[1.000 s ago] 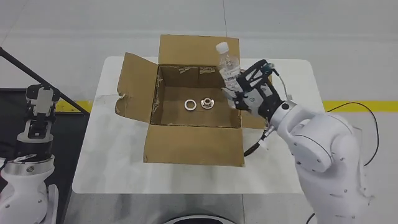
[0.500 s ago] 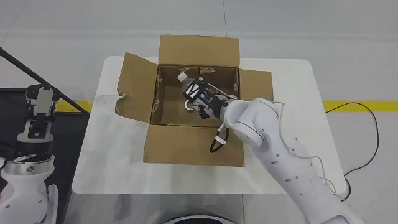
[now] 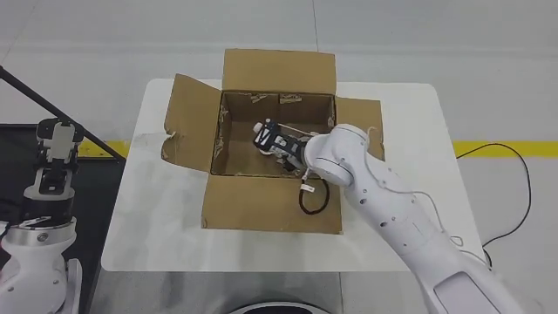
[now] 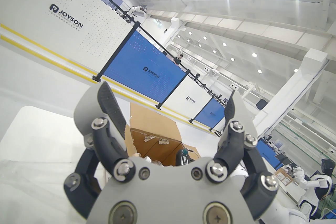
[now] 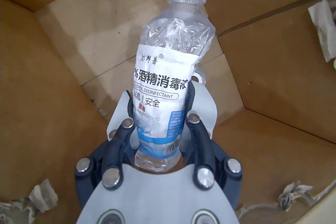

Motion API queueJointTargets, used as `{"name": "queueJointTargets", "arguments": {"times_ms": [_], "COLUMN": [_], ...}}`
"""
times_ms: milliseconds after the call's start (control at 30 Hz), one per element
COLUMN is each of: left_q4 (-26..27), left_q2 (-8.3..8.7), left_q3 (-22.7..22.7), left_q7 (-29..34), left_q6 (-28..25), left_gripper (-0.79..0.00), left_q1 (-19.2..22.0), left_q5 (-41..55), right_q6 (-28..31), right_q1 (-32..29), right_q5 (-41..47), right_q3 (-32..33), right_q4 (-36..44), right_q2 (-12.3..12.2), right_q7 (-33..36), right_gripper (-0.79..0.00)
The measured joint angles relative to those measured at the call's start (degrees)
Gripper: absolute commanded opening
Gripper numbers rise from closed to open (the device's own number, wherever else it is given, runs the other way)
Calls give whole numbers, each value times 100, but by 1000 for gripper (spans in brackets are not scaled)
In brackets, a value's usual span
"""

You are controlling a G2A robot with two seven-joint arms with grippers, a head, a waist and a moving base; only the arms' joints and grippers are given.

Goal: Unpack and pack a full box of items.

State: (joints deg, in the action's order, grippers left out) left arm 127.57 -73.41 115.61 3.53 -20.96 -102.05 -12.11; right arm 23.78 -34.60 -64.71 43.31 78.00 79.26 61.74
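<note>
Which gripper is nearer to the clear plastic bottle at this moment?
Right. The right gripper is shut on the clear plastic bottle inside the cardboard box; the left gripper hangs open beyond the table edge, far from it.

A clear, dented plastic bottle with a white cap sits clamped in the right gripper, cap pointing away from it. The open cardboard box surrounds both.
</note>
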Motion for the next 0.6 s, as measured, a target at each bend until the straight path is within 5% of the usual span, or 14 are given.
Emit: {"name": "queueJointTargets", "arguments": {"times_ms": [600], "left_q4": [0], "left_q2": [0], "left_q3": [0], "left_q7": [0], "left_q6": [0], "left_gripper": [0], "left_q1": [0], "left_q5": [0], "right_q6": [1545], "right_q1": [267], "right_q5": [333], "right_q3": [-140], "right_q4": [-266], "right_q2": [-10], "right_q7": [161], "right_gripper": [-785]}}
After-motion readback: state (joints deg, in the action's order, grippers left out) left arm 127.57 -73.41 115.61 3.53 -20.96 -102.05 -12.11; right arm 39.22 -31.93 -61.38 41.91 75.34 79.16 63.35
